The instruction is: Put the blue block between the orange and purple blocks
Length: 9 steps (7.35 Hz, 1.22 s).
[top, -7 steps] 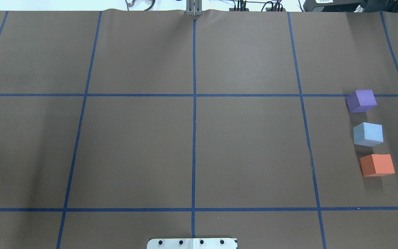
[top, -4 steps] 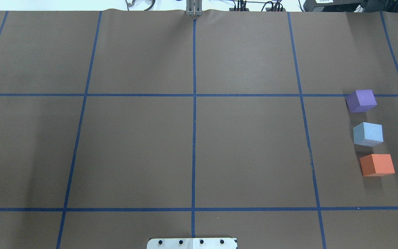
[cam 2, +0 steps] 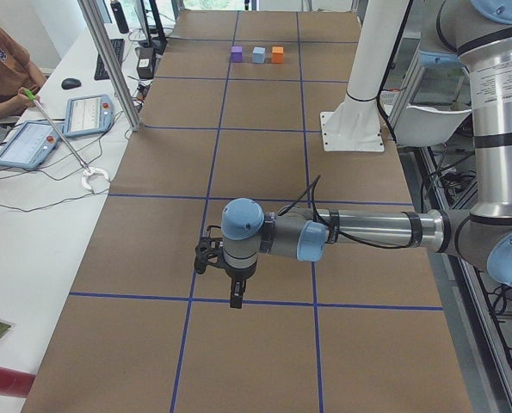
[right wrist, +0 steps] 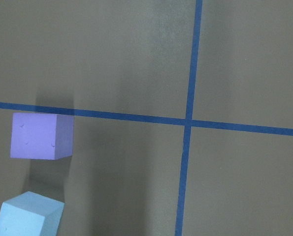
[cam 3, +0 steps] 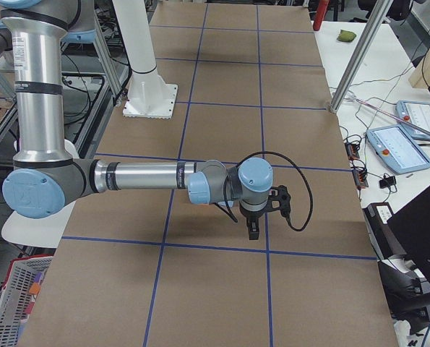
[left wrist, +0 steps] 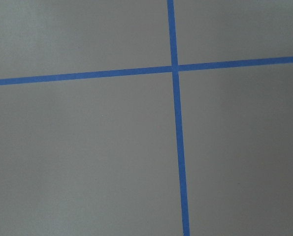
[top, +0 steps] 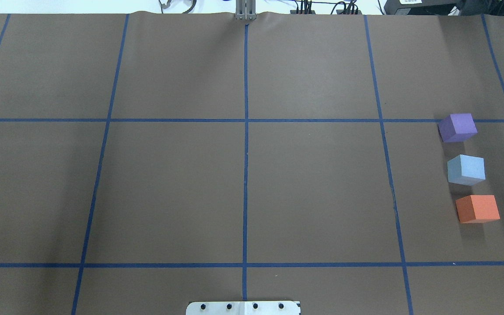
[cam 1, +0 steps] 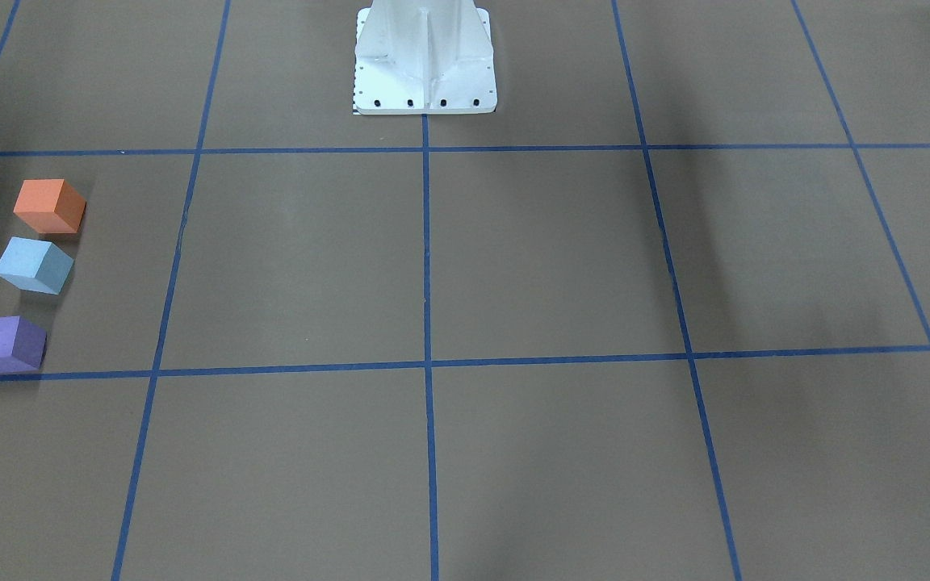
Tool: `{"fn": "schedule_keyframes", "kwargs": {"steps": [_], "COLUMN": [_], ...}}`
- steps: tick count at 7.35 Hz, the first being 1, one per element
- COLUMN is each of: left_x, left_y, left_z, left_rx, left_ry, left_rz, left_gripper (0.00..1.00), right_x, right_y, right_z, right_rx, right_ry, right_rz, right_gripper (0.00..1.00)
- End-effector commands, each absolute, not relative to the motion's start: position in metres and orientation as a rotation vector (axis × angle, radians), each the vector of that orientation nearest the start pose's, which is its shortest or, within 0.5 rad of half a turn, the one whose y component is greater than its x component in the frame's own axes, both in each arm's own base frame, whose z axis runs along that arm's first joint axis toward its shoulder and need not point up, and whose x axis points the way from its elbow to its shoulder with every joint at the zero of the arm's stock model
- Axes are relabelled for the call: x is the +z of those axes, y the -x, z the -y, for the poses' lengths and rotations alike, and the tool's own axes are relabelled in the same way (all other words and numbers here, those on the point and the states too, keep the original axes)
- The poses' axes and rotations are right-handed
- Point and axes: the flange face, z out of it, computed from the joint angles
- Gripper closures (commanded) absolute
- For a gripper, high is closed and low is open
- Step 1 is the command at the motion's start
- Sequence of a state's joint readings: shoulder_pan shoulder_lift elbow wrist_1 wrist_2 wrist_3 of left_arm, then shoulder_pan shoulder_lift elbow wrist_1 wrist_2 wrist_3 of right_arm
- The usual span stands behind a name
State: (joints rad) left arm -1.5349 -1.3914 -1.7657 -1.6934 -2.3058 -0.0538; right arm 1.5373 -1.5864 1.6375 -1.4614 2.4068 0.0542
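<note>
Front view: matte cubes; blue block [cam 1: 33,265] between orange block [cam 1: 48,206] and purple block [cam 1: 5,344], turned corner-on, no long axis. Left view: left gripper [cam 2: 236,298] well apart from them, opening indiscernible. Right view: right gripper [cam 3: 253,232], likewise indiscernible.

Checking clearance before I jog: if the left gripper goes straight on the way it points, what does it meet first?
The left gripper points down; first contact looks like bare table paper near a blue tape crossing. Height unclear.

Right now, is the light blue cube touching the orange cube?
No, overhead a bare strip of brown table separates the light blue cube from the orange cube.
</note>
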Motion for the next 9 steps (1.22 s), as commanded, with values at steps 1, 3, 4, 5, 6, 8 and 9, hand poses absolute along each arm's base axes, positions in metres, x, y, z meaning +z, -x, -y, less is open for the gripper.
{"fn": "schedule_keyframes", "kwargs": {"steps": [1, 3, 4, 5, 6, 8, 9], "left_x": [0.632, 0.633, 0.633, 0.632, 0.632, 0.636, 0.636], "left_y": [0.05, 0.05, 0.05, 0.05, 0.05, 0.049, 0.049], "left_z": [0.438, 0.441, 0.441, 0.441, 0.443, 0.448, 0.448], "left_rx": [0.039, 0.039, 0.039, 0.039, 0.039, 0.038, 0.037], "left_ry": [-0.102, -0.102, -0.102, -0.104, -0.104, -0.099, -0.098], "left_rz": [-0.731, -0.731, -0.731, -0.73, -0.73, -0.731, -0.733], "left_gripper": [0.0, 0.0, 0.0, 0.0, 0.0, 0.0, 0.0], "right_x": [0.617, 0.601, 0.589, 0.59, 0.591, 0.596, 0.595], "right_y": [-0.044, -0.065, -0.072, -0.077, -0.077, -0.076, -0.076], "right_z": [0.492, 0.485, 0.478, 0.458, 0.453, 0.452, 0.452], "right_rx": [-0.045, 0.0, 0.024, 0.034, 0.036, 0.038, 0.038], "right_ry": [-0.113, -0.119, -0.094, -0.089, -0.084, -0.077, -0.079], "right_rz": [0.849, 0.849, 0.848, 0.848, 0.848, 0.848, 0.848], "right_gripper": [0.0, 0.0, 0.0, 0.0, 0.0, 0.0, 0.0]}}
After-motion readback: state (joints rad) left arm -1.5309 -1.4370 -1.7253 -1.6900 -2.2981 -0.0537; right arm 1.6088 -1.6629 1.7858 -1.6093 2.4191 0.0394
